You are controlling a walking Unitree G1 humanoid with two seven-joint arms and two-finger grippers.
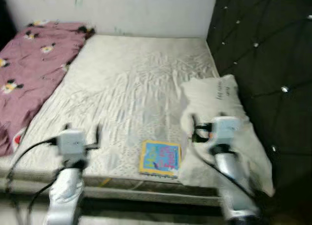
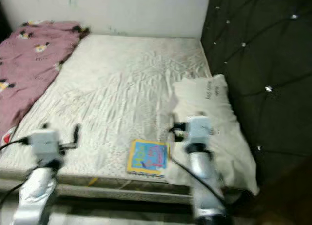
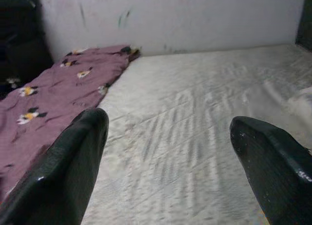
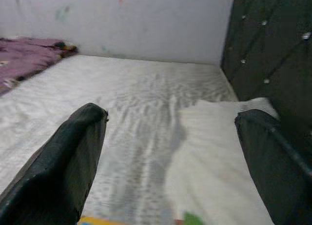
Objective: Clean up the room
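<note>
So the bed [image 1: 131, 88] takes up most of what the head camera sees: a bare pale mattress running from 6 up to 12, with a dark tufted headboard [image 1: 263, 54] along the whole 3 o'clock side. A pink printed blanket [image 1: 34, 69] is bunched at about 10 o'clock, draped over that edge of the bed. A white pillow [image 1: 219, 117] lies at roughly 4 o'clock against the headboard, rumpled and hanging a bit past the near edge. The smallest thing is a colourful book [image 1: 161, 158] at 6 o'clock, flat on the mattress right at the near edge, just beside the pillow.

Both arms are up over the near edge. The left end effector [image 3: 170, 156] hovers with its fingers wide apart and holds nothing, over bare mattress at about 7 o'clock. The right end effector [image 4: 170, 156] is also spread wide and empty, above the seam between pillow and book.

What I'd worry about: the book looks like the likely pick, and it's thin and flat on a soft mattress, so fingers could just press it in or shove it off the near edge. The right one could also snag pillow fabric and drag it along. The head views are soft too, so aim could be off.
</note>
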